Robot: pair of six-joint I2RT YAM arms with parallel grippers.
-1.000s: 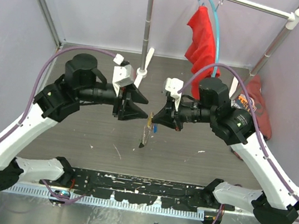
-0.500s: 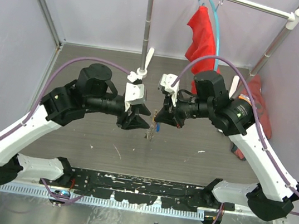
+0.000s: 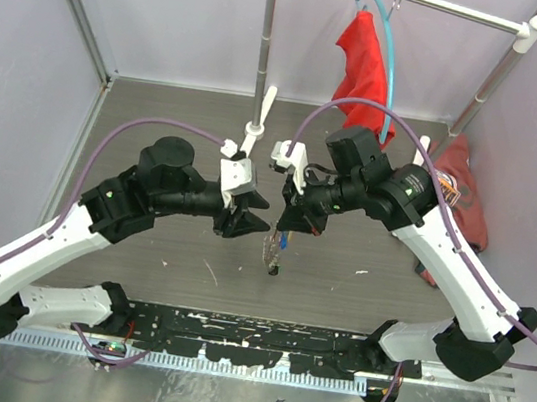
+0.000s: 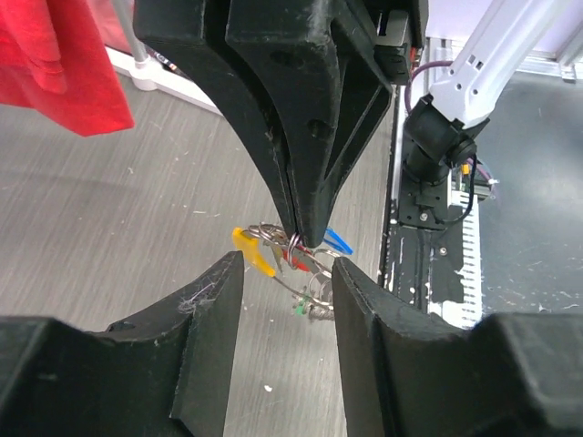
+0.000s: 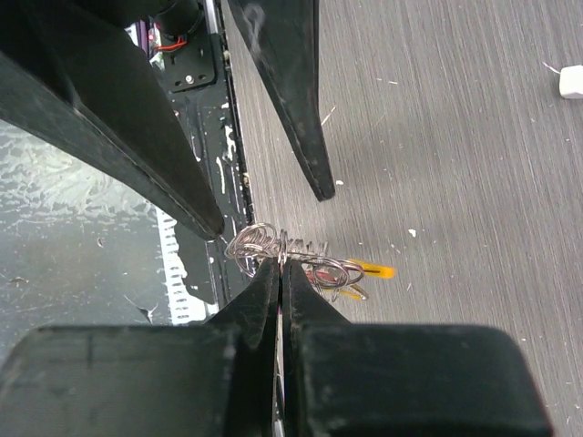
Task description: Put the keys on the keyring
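The keys (image 3: 273,249) hang as one bunch above the table, between my two grippers. My right gripper (image 3: 291,227) is shut on the thin grey wire of the keyring (image 5: 283,247), and small rings and a yellow key (image 5: 375,269) dangle beside its tips. In the left wrist view the keyring (image 4: 291,288) hangs under the right fingers with yellow (image 4: 253,250), blue (image 4: 339,240), red and green keys on it. My left gripper (image 4: 287,266) is open, one finger on each side of the bunch, touching nothing.
A red cloth (image 3: 367,69) hangs on a light-blue hanger from the rack, whose pole (image 3: 263,49) stands behind the grippers. A red bag (image 3: 466,195) lies at the right wall. The black base plate (image 3: 248,335) runs along the near edge.
Both arms have swung inward. My left gripper has come up to the bunch and its jaws have narrowed a little. The right gripper, still holding the bunch, has shifted slightly down.
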